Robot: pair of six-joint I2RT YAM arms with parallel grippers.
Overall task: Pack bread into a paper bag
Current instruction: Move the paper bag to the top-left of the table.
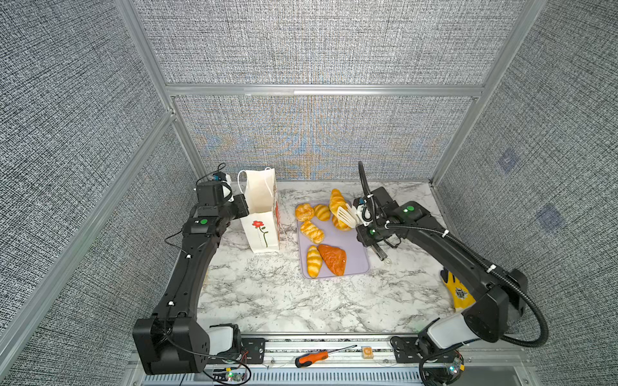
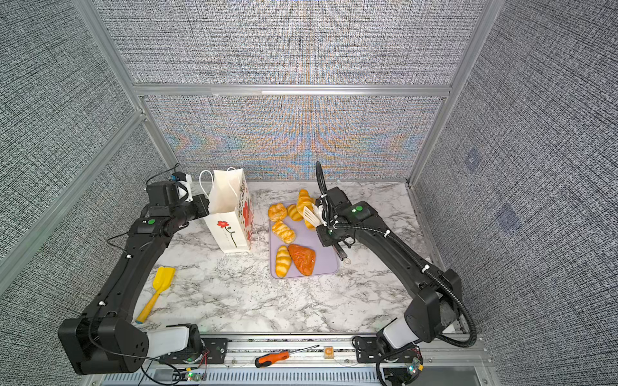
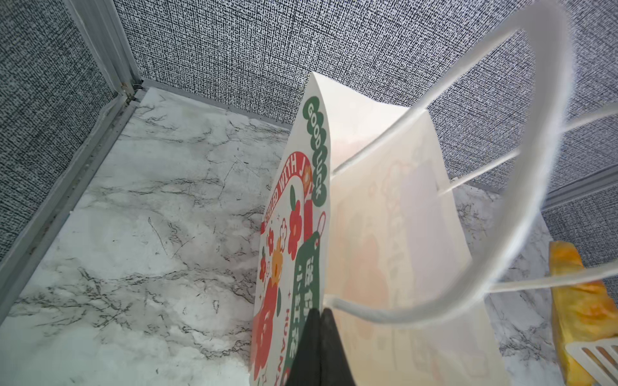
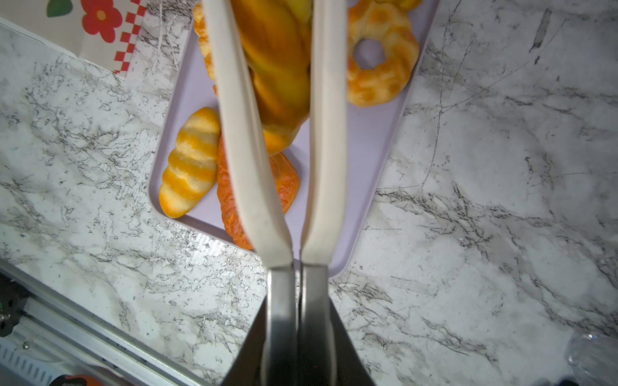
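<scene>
The white flowered paper bag (image 1: pixel 261 214) (image 2: pixel 230 214) stands open at the back left. My left gripper (image 1: pixel 245 205) (image 3: pixel 320 312) is shut on its side rim (image 3: pixel 326 234). My right gripper (image 1: pixel 363 219) (image 4: pixel 298 294) is shut on white tongs (image 1: pixel 346 216) (image 4: pixel 329 133). The tongs pinch a long striped roll of bread (image 1: pixel 336 199) (image 4: pixel 277 67) above the far end of the lilac tray (image 1: pixel 354 254) (image 4: pixel 361 140). On the tray lie a round bun (image 1: pixel 304 212), striped rolls (image 1: pixel 314 261), a croissant (image 1: pixel 311 231), an orange-brown triangle (image 1: pixel 333 259) and a ring doughnut (image 4: pixel 381 56).
A yellow toy shovel (image 2: pixel 159 289) lies on the marble table near the left arm. A yellow object (image 1: pixel 458 294) sits by the right arm's base. An orange-handled screwdriver (image 1: pixel 311 358) and a small block (image 1: pixel 367 351) rest on the front rail. Grey walls enclose three sides.
</scene>
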